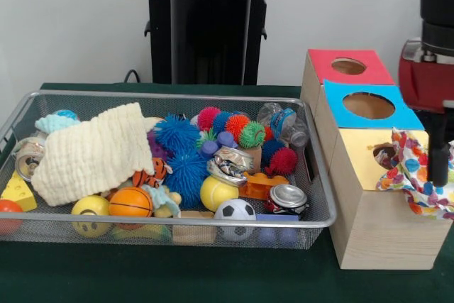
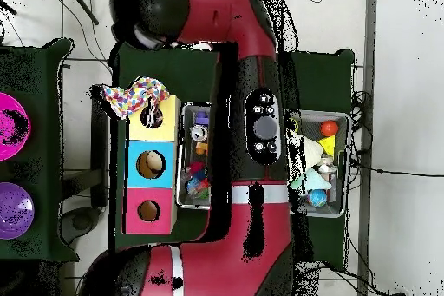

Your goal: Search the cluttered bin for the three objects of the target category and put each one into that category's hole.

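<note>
A white cloth printed with small coloured patches (image 1: pixel 415 175) lies bunched on the right end of the yellow-panelled box top, beside its round hole (image 1: pixel 384 154), and hangs over the box's edge. My gripper (image 1: pixel 440 182) comes straight down into the bunched cloth, just right of the hole, and looks shut on it. In the overhead view the cloth (image 2: pixel 130 97) spreads past the yellow panel next to the hole (image 2: pixel 152 117). The wire mesh bin (image 1: pixel 170 95) is full of clutter; no other printed cloth shows in it.
A cream waffle cloth (image 1: pixel 92 150) covers the bin's left part, among spiky balls, sports balls, cans and a bottle. The blue-panelled hole (image 1: pixel 368 105) and the red-panelled hole (image 1: pixel 348 66) lie behind the yellow one. The arm hides much of the bin (image 2: pixel 182 154) from overhead.
</note>
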{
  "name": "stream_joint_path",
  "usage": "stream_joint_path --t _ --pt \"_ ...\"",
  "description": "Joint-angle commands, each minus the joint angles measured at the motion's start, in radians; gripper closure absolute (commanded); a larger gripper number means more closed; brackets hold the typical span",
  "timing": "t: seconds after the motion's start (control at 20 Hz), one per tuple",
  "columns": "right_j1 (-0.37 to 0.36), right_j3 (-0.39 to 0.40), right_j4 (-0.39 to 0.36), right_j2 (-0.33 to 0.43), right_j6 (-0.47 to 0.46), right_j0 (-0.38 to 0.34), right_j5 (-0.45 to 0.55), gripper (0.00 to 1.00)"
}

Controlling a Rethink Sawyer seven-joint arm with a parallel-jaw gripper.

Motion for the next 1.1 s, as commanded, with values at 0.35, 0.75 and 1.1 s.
stream_joint_path --t 0.35,0.75,1.1 --pt "0.116 -0.183 -0.092 0.126 -0.433 -0.074 0.210 0.00" --pt "0.107 -0.173 -0.092 0.114 -0.468 -0.089 0.206 0.00" --pt "0.100 -0.174 -0.098 0.109 -0.453 -0.080 0.202 0.00"
